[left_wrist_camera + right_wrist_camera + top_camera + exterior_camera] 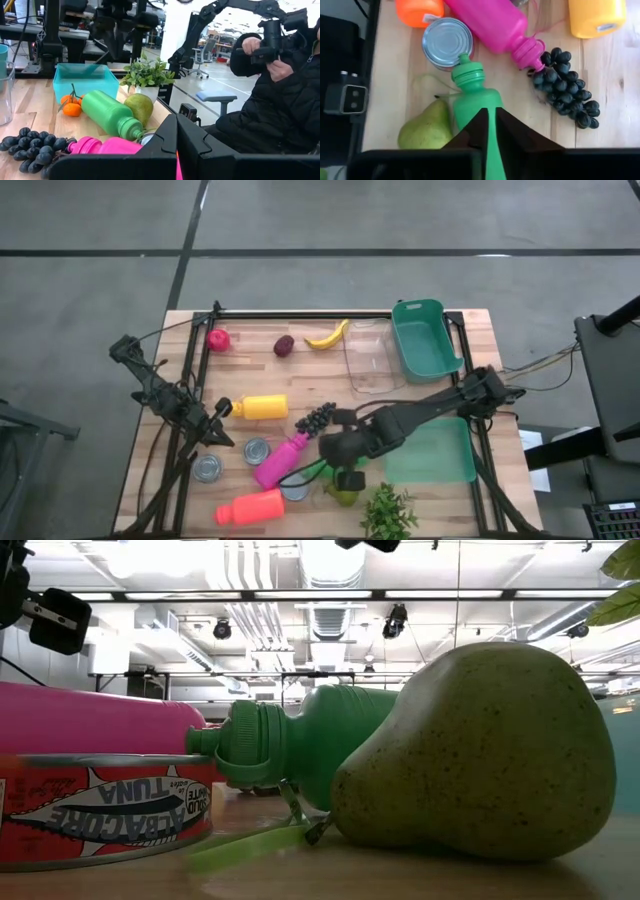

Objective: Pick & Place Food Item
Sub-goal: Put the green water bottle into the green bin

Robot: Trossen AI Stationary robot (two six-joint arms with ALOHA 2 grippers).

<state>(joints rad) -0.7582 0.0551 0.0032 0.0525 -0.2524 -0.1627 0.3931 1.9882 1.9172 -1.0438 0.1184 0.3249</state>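
Right gripper (490, 122): nearly closed, empty, above green bottle (475, 97) | target: pear (426, 131), near front edge | you shift sideways, spread fingers wide, then descend.

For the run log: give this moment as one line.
right gripper: above green bottle, nearly shut, nothing held | pear: beside bottle | left gripper: shut, waiting

Robotics lab/workshop: exposed ceiling ducts (335, 615) w/ strip lights, more robot arms (210, 20) on benches far back, office chair (202, 55), polished concrete floor (300, 220).
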